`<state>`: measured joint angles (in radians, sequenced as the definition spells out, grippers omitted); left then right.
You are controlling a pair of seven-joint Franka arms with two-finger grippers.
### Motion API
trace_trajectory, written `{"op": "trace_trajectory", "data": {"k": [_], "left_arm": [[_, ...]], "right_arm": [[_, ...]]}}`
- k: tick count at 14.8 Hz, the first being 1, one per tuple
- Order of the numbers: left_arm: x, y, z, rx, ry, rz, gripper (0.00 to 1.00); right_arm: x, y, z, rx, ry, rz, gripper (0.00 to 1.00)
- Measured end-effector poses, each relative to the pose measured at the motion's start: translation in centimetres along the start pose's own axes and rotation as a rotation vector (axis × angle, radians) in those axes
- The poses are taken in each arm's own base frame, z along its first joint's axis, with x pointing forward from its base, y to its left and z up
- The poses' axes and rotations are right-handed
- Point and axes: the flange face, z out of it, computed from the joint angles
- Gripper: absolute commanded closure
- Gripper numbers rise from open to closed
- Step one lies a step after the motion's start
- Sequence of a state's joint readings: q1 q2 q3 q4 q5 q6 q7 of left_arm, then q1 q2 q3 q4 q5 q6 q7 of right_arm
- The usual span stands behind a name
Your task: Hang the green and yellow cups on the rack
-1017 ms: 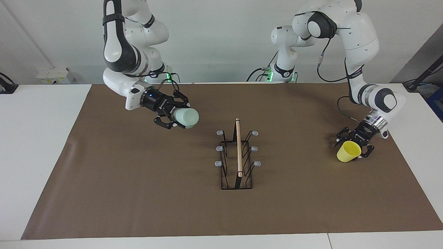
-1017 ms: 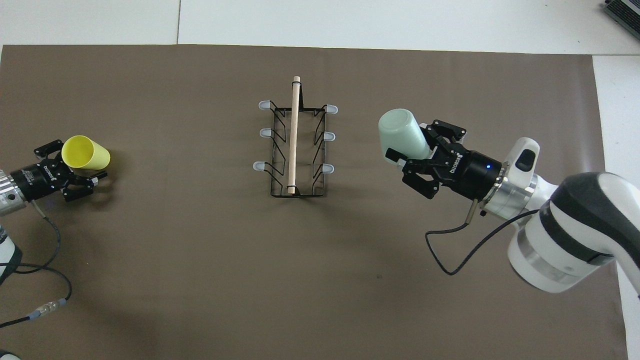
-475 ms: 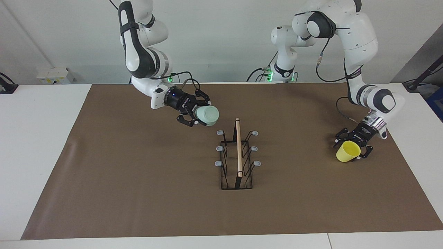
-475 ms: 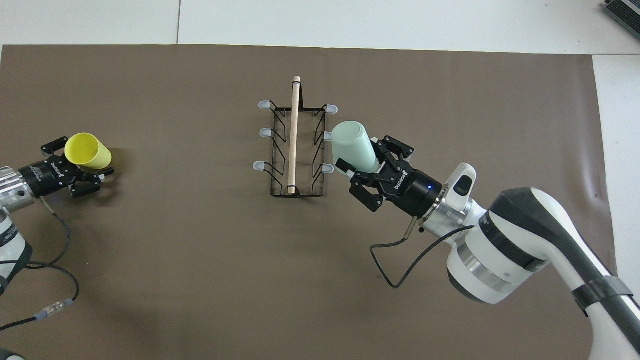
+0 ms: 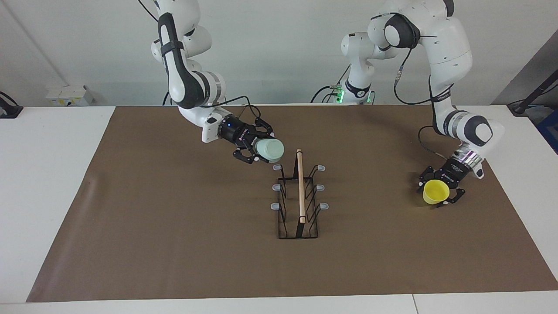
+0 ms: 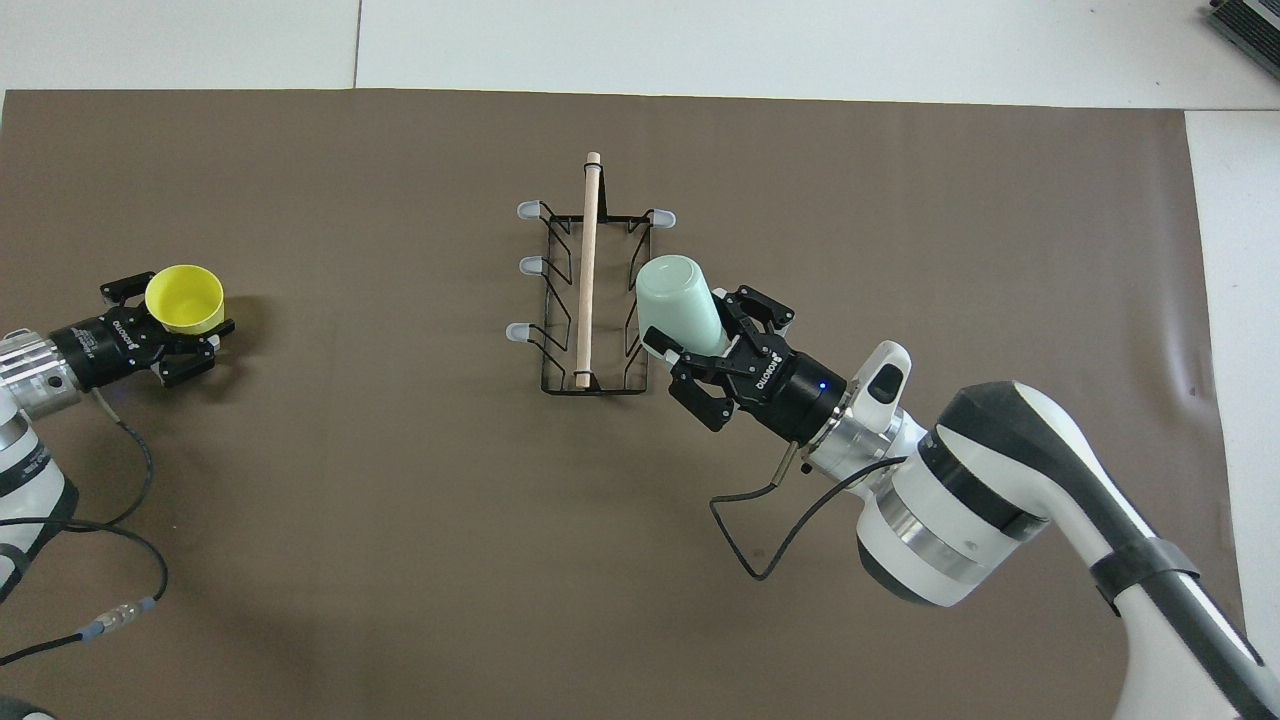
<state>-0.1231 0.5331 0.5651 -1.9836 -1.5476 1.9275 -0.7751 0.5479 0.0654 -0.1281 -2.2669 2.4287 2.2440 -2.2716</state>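
The black wire rack (image 5: 301,187) (image 6: 588,270) with a wooden bar handle stands mid-mat. My right gripper (image 5: 260,151) (image 6: 708,335) is shut on the pale green cup (image 5: 271,149) (image 6: 678,303). That cup is tilted, its closed bottom leading, in the air just above the rack's prong (image 5: 277,167) nearest the robots on the right arm's side. At the left arm's end of the mat, my left gripper (image 5: 437,192) (image 6: 183,320) is closing on the yellow cup (image 5: 433,191) (image 6: 185,298), whose mouth points up, low over the mat.
A brown mat (image 5: 174,244) covers the table, with white tabletop (image 5: 48,174) around it. A black cable (image 6: 760,560) loops below the right wrist. The rack's other grey-tipped prongs (image 5: 323,206) carry nothing.
The right arm carried the green cup across the mat to the rack's edge. The left gripper began closing on the yellow cup and turned its mouth more upward.
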Motion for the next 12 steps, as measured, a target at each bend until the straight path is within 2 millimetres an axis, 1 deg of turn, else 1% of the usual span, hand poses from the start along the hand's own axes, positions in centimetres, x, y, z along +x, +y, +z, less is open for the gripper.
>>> {"op": "trace_trajectory", "data": {"k": [2,6,7,9,12], "left_arm": [[-0.4,0.1,-0.2,-0.005,-0.008,0.004,1.00],[-2.2,0.7,-1.4,-0.021,-0.035,0.029,1.00],[-2.6,0.8,-1.7,-0.024,-0.038,0.037,1.00],[-3.3,1.3,-2.3,-0.020,-0.025,0.066,1.00],[-4.6,2.5,-3.9,0.013,0.034,0.144,1.00]], "right_arm": [[-0.8,0.1,0.3,0.011,0.014,-0.001,1.00],[-4.8,1.2,1.1,0.030,0.060,-0.035,1.00],[-5.2,1.4,1.2,0.032,0.058,-0.035,1.00],[-5.4,1.5,1.2,0.034,0.058,-0.035,1.00],[-5.4,1.5,1.2,0.034,0.058,-0.035,1.00]]}}
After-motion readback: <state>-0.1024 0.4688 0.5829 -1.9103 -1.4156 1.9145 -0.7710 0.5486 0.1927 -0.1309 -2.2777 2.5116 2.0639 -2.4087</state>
